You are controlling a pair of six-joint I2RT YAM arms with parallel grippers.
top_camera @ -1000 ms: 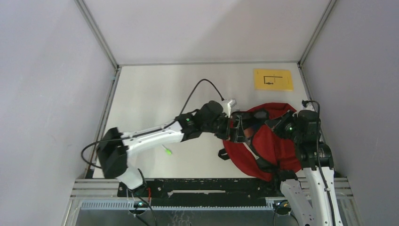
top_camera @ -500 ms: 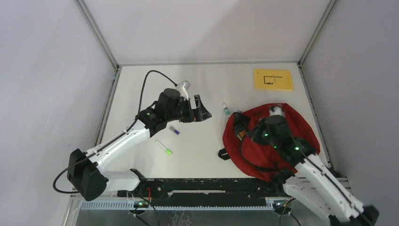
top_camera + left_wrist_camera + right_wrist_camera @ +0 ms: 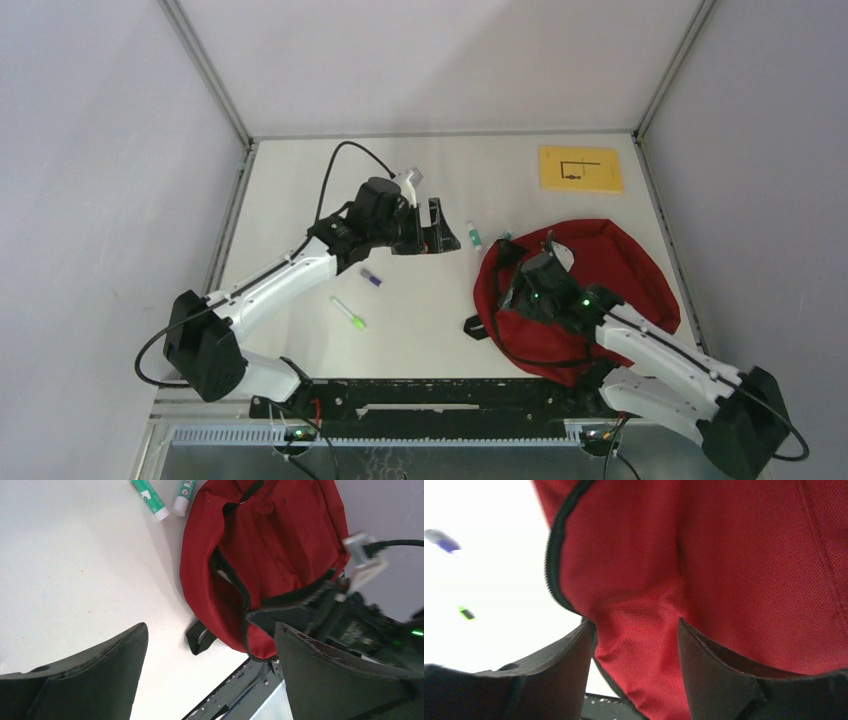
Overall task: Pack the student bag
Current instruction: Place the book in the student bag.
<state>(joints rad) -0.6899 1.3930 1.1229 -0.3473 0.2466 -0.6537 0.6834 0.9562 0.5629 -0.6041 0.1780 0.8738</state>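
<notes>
Top view, step: judged to be early packing. Loose items lie on the surface (image 3: 300,190) and none can be seen inside the bag.
Top view, bag: the student bag (image 3: 625,270) lies at the right of the surface, in front of the right arm's base.
Top view, left arm: stretched out to mid-surface, with the left end effector (image 3: 447,232) hanging just beside the green-and-white sticks (image 3: 473,236).
Top view, right arm: folded low across the bag, with the right end effector (image 3: 512,280) at the bag's left edge.
Left wrist view, end effector: the left end effector (image 3: 210,630) is spread wide with nothing in it. The sticks (image 3: 148,492) and the bag (image 3: 280,530) lie ahead.
Right wrist view, end effector: the right end effector (image 3: 636,627) is part-way apart with a fold of the bag (image 3: 749,555) in the gap. It is opening and does not pinch the fold.
Next move: probably the left arm lowers over one stick and closes on it, while the bag's mouth needs holding open.
</notes>
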